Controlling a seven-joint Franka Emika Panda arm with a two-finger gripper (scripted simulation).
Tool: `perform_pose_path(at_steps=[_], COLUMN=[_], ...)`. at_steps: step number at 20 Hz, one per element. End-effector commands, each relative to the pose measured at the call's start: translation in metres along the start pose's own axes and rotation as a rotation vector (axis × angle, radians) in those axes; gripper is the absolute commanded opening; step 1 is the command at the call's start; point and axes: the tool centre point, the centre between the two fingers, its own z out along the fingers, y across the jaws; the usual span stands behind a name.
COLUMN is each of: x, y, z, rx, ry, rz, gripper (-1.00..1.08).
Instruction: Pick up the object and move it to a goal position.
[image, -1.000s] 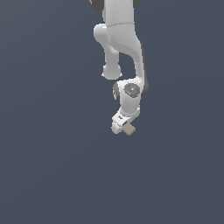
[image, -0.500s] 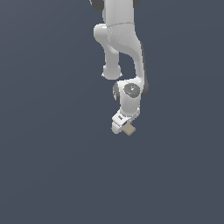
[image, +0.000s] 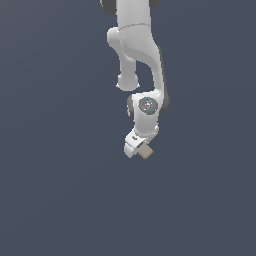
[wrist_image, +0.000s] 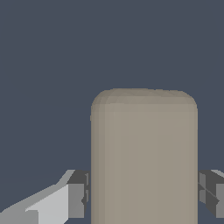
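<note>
The object, a small tan block (image: 145, 151), sits at the tip of my white gripper (image: 138, 149) in the exterior view, partly hidden behind the hand. In the wrist view the tan block (wrist_image: 144, 157) fills the space between my two fingers (wrist_image: 76, 199), whose dark pads press on its two sides. The gripper (wrist_image: 144, 192) is shut on the block. The arm hangs down from the top of the exterior view with the wrist tilted. No goal marker shows in either view.
A plain dark grey-blue surface (image: 60, 190) fills the scene all around the arm. No other objects show.
</note>
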Motion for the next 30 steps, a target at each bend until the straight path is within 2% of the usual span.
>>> perform_pose_path(at_steps=[1,18,30], x=[0.004,0.043,0.063], y=[0.013,0.118,0.166], z=[-0.005,-0.046,-0.064], rx=[0.000,0.001,0.000], ry=[0.001,0.001,0.000], rz=[0.000,0.000,0.000], gripper=[-1.00,-1.00,-1.00])
